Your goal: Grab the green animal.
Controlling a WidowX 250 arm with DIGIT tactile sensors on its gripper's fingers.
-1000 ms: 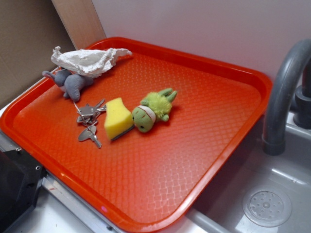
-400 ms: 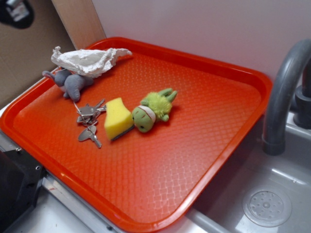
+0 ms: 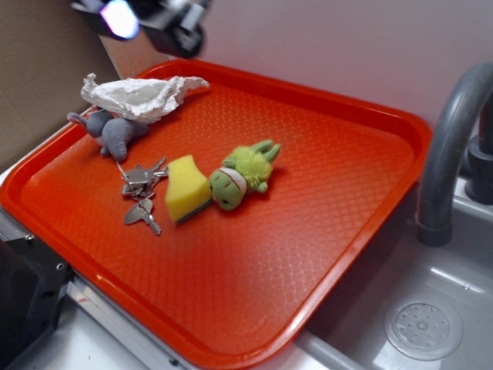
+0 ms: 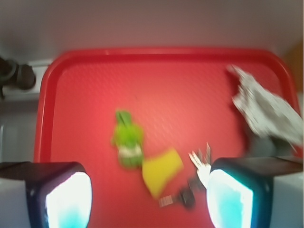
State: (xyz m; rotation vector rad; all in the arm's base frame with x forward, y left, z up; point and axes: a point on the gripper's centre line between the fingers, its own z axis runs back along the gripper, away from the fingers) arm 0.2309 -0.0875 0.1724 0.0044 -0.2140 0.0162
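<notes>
Jaws stand wide apart in the wrist view, empty: we see the two fingers (image 4: 59,194) at the lower left and lower right corners, with the tray showing between them. In the exterior view the gripper (image 3: 146,19) is a blurred dark shape at the top left, above the tray's far corner; from there we cannot read the jaws.

Exterior view: we note the red tray (image 3: 347,193) sitting beside a grey sink (image 3: 431,308) with a grey faucet (image 3: 447,146). The green animal (image 3: 243,176) lies near the tray's middle, head toward the camera. Its head touches the yellow sponge wedge (image 3: 185,187) on its left. Left of the sponge lie metal keys (image 3: 142,193). Farther back-left, a grey plush animal (image 3: 114,132) lies partly under a crumpled white paper (image 3: 139,96).

Wrist view (blurred): we record the green animal (image 4: 127,140) on the tray (image 4: 71,95), left of centre, well clear of both fingers. The yellow sponge wedge (image 4: 160,170) is at its lower right, touching it. The keys (image 4: 199,164) lie just beside the right finger, and the white paper (image 4: 263,109) sits at the right edge.
</notes>
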